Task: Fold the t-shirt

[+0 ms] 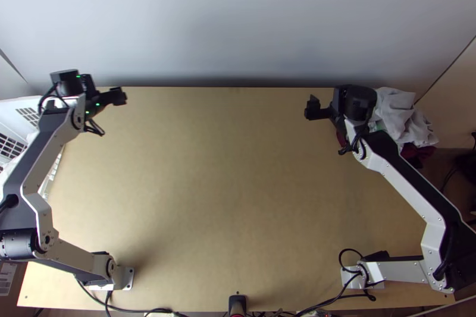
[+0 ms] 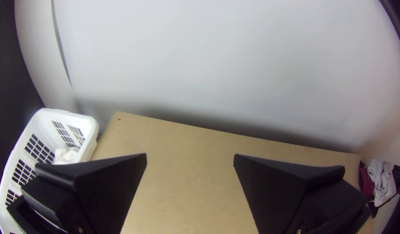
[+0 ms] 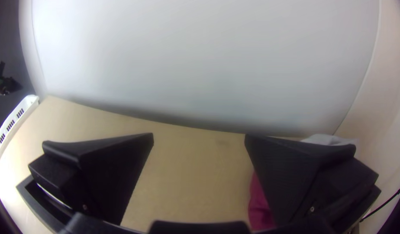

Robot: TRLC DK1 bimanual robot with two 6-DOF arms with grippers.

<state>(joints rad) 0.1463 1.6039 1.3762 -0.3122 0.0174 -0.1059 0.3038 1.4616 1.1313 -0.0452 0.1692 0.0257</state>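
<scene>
Over the table's back left corner stands my left gripper; the left wrist view has this left gripper open, with bare table between its fingers. My right gripper is over the back right part of the table, beside a bunched heap of light grey cloth and dark red cloth. In the right wrist view the right gripper is open and holds nothing; one finger partly covers dark red cloth and light grey cloth. I cannot tell whether a t-shirt is among these.
A white slotted basket with white cloth inside stands at the table's left edge, beside the left arm. Bare wooden surface lies between the arms. A pale wall rises behind the back edge. Cables run along the near edge.
</scene>
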